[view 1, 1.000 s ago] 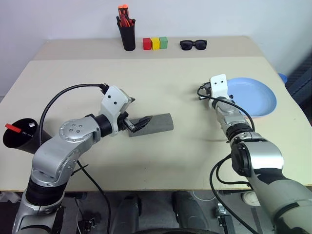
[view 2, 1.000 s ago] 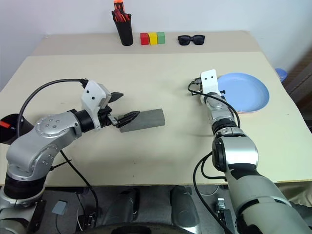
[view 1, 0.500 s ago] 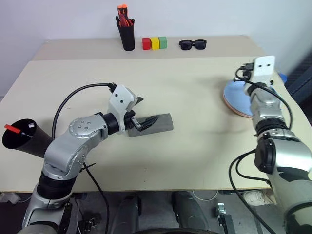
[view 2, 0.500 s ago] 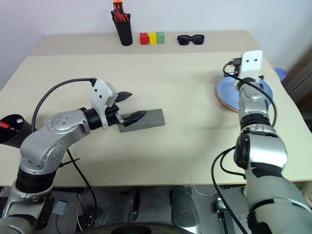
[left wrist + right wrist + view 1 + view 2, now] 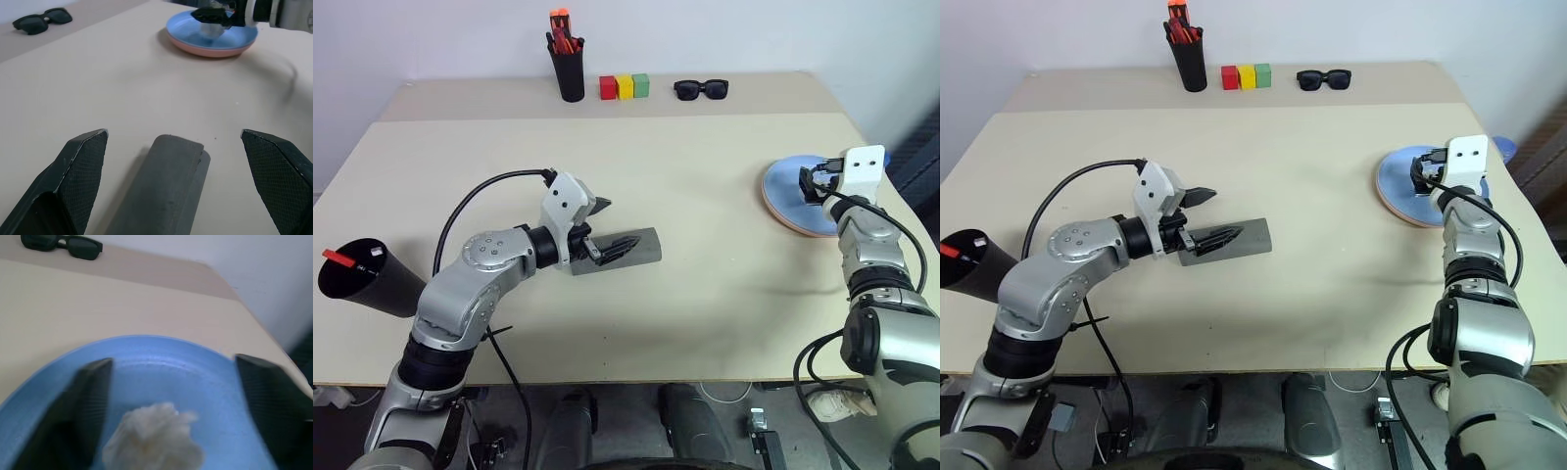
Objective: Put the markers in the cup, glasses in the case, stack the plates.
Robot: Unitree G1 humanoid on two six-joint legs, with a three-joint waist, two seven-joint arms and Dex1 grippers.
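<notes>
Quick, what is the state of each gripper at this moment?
Left gripper: open, holding nothing, its fingers on either side of the grey felt-like rectangular case.
Right gripper: open, holding nothing, above the light blue round plate.

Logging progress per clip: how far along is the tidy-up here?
Done: markers in the cup, blue plate stacked on pink plate. In hand: open left gripper straddles the shut case; open right gripper hovers over them. Left: the glasses, still at the far edge of the table.

No text, label or number can be read anywhere
</notes>
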